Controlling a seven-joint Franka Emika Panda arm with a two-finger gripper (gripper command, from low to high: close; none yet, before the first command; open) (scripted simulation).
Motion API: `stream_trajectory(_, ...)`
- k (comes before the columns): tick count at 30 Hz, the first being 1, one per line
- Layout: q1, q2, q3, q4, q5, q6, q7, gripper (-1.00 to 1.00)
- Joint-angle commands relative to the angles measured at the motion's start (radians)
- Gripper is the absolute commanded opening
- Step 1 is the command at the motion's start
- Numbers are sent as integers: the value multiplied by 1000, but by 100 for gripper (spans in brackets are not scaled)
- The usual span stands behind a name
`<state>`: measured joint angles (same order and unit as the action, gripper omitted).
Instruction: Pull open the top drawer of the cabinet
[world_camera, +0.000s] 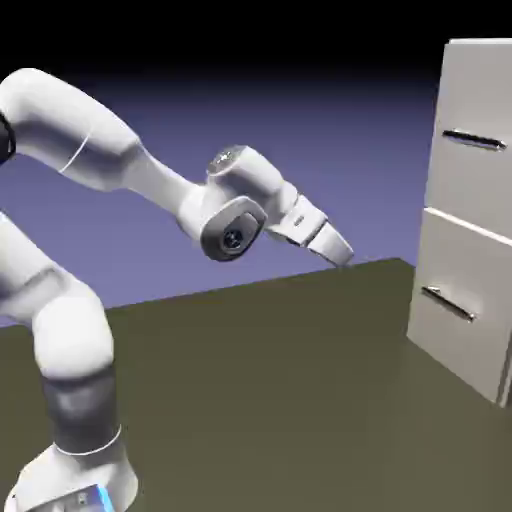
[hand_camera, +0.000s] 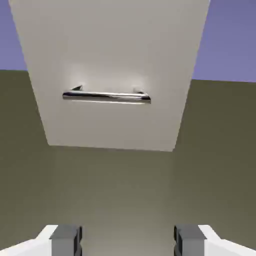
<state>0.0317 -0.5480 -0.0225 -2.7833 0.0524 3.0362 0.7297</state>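
White arm (world_camera: 120, 160) reaches out level over your table (world_camera: 260, 390), gripper (world_camera: 343, 256) angled slightly down, jaws spread and empty, well short of the cabinet (world_camera: 470, 210).

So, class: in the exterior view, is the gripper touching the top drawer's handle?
No, the gripper hangs over the table, well apart from the top drawer.

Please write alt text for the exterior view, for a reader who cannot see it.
A white robot arm reaches right, its open gripper well short of a light grey cabinet. Top drawer and lower drawer look closed.
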Motion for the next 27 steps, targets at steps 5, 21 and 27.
stream_trajectory(5, 82, 91, -93, 111, 218, -3, -47, 0)
stream_trajectory(21, 343, 383, -392, 466, 913, -15, -197, 0)
stream_trajectory(27, 441, 492, -505, 599, 1174, -19, -253, 0)
